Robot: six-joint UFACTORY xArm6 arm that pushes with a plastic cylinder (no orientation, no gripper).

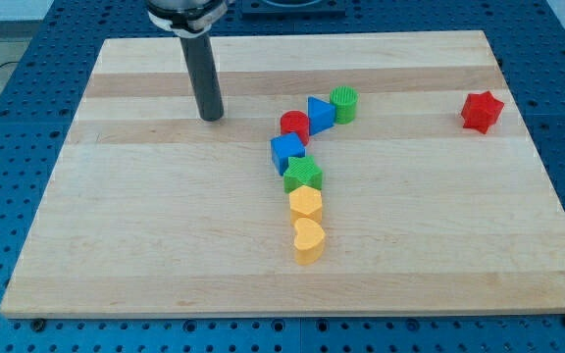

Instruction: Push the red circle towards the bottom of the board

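Observation:
The red circle stands near the middle of the wooden board, touching a blue triangle on its right and a blue cube below it. My tip rests on the board to the left of the red circle, about a rod's length of bare wood away, slightly higher in the view. It touches no block.
A green cylinder sits right of the blue triangle. Below the blue cube run a green star-like block, a yellow hexagon and a yellow heart. A red star sits alone at the right.

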